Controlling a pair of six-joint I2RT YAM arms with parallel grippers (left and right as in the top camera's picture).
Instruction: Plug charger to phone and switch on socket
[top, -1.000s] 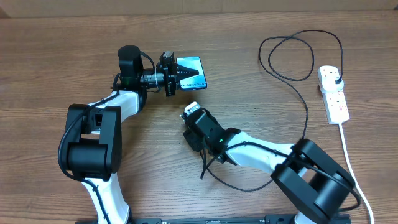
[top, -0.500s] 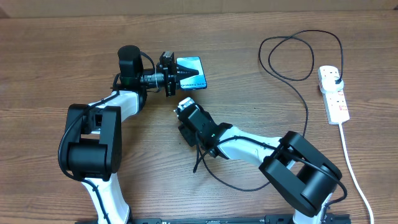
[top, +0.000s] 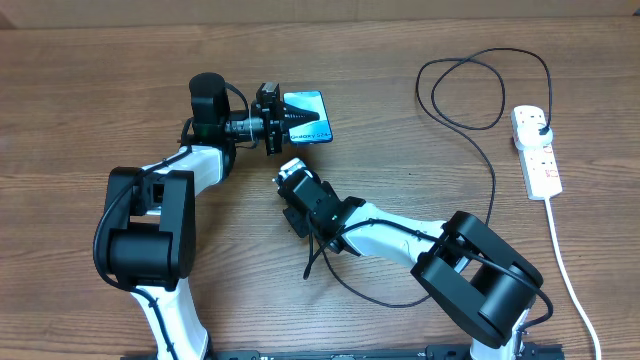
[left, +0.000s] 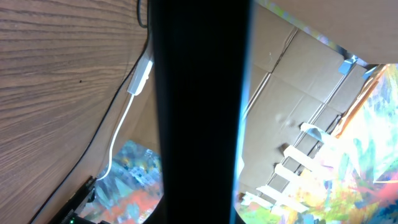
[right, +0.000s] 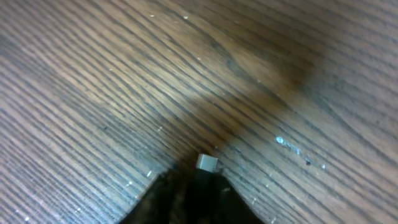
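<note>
Phone (top: 318, 112) is held up above the tabletop (top: 80, 90), left of centre, with the left gripper (top: 293, 118) clamped on its left end. The right gripper (top: 287, 172), just in front of it, is closing on the charger (top: 480, 130), and the connector tip (right: 208, 162) protrudes from it. Step in hand: grasping the charger. The next move requires aligning the tip with the phone's port, which is not visible. The socket (top: 537, 150) lies at the right edge; switching it on appears to remain.
</note>
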